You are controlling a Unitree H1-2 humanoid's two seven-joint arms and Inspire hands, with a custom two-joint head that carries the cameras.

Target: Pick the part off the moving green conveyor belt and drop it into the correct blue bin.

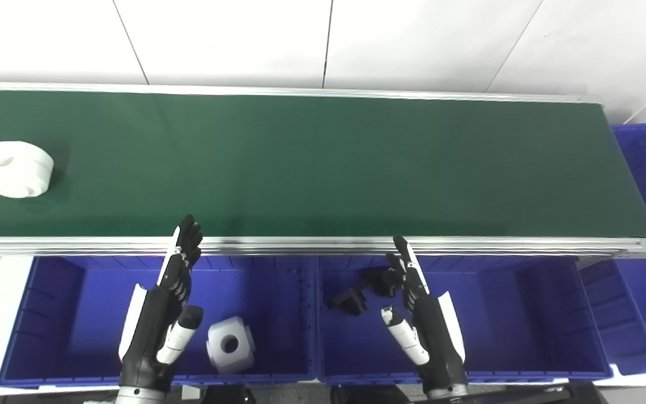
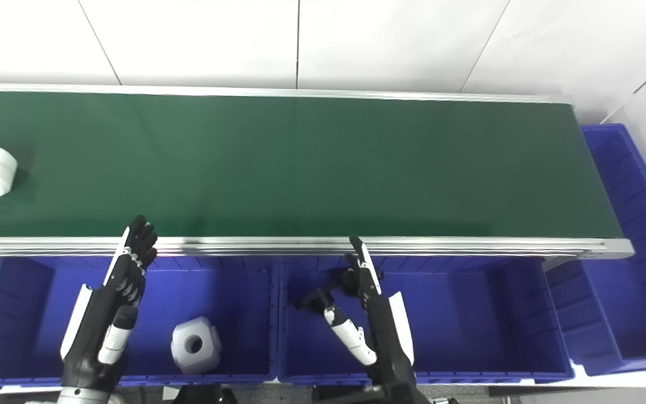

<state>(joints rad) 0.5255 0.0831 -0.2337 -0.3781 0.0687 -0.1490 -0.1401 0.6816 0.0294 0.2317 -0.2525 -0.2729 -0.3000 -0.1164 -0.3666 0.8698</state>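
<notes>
Left eye view: white part (image 1: 15,169) rides far left on the belt (image 1: 323,163); left hand (image 1: 161,314) and right hand (image 1: 424,320) hover spread and empty (over the blue bins (image 1: 65,292))

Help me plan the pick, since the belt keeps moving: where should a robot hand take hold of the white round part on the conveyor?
Probably across the curved outer wall of the white round part, from above with the left robot hand, nearest and open. It lies flat, hole up, sides free.
</notes>
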